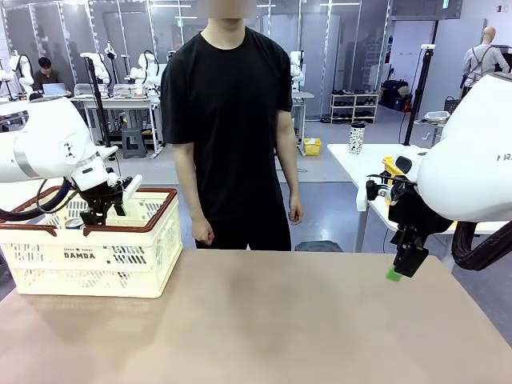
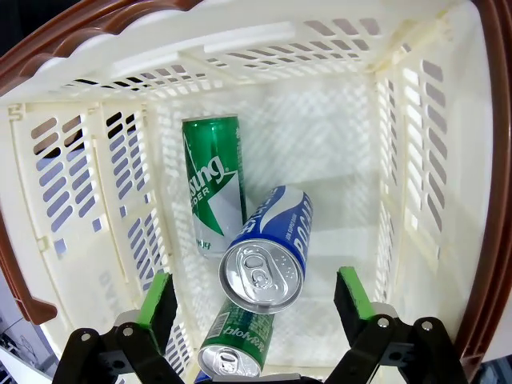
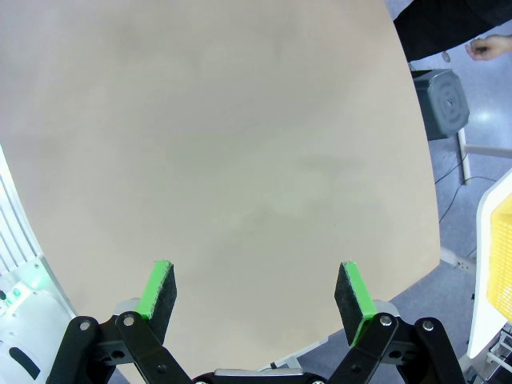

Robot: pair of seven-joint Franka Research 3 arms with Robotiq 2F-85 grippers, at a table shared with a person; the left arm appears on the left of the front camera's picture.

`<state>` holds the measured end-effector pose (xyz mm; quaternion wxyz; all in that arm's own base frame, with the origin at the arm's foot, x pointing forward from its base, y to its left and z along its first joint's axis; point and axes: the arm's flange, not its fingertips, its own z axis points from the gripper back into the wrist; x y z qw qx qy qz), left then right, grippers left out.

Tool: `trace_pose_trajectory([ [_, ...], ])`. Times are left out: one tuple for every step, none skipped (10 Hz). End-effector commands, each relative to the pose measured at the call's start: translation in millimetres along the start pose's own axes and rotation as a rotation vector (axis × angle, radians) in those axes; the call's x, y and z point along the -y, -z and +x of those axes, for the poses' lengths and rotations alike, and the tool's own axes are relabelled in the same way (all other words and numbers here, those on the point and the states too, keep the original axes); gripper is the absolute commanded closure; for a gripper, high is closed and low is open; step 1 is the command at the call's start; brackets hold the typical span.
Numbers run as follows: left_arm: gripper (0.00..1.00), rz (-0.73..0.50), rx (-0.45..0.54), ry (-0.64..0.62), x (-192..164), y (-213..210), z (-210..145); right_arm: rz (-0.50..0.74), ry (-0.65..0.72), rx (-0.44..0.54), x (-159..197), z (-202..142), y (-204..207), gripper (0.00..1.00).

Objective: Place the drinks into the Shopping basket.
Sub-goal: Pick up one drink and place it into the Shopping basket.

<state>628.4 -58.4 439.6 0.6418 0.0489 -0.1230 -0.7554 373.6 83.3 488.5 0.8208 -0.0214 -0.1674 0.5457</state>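
Three cans are seen in the basket, all below and between the left gripper's fingers in the wrist view. A blue can leans tilted, silver top toward the camera, midway between the pads; it is propped on a green can lying flat beyond the fingertips, label up. A 2nd green can lies nearer the finger roots, partly under the blue one. The pile looks like cans dropped in, not set down neatly.

Left fingers are spread wide, nothing held, no pad touching a can; likely a release pose w/ gripper hung just over the basket's open top. In the front view the left gripper is held at rim level inside the basket.

Right gripper is also spread wide and empty, only bare table lying past its fingertips. In the front view it is parked well above the table's right edge, well apart from the basket, prob. kept out of the way.

No cans are seen on the table; task is judged done or nearly so. A person stands at the far side, hands down.
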Motion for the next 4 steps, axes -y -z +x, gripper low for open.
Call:
trace_pose_trajectory([
  [0.00,-0.005,0.002,0.000,0.8,1.4,-0.4,-0.004,0.002,-0.008,-0.4,-0.2,-0.3,0.00],
  [0.00,-0.005,0.002,0.000,0.8,1.4,-0.4,-0.004,0.002,-0.008,-0.4,-0.2,-0.3,0.00],
  [0.00,-0.005,0.002,0.000,0.8,1.4,-0.4,-0.004,0.002,-0.008,-0.4,-0.2,-0.3,0.00],
  [0.00,-0.005,0.002,0.000,0.8,1.4,-0.4,-0.004,0.002,-0.008,-0.4,-0.2,-0.3,0.00],
])
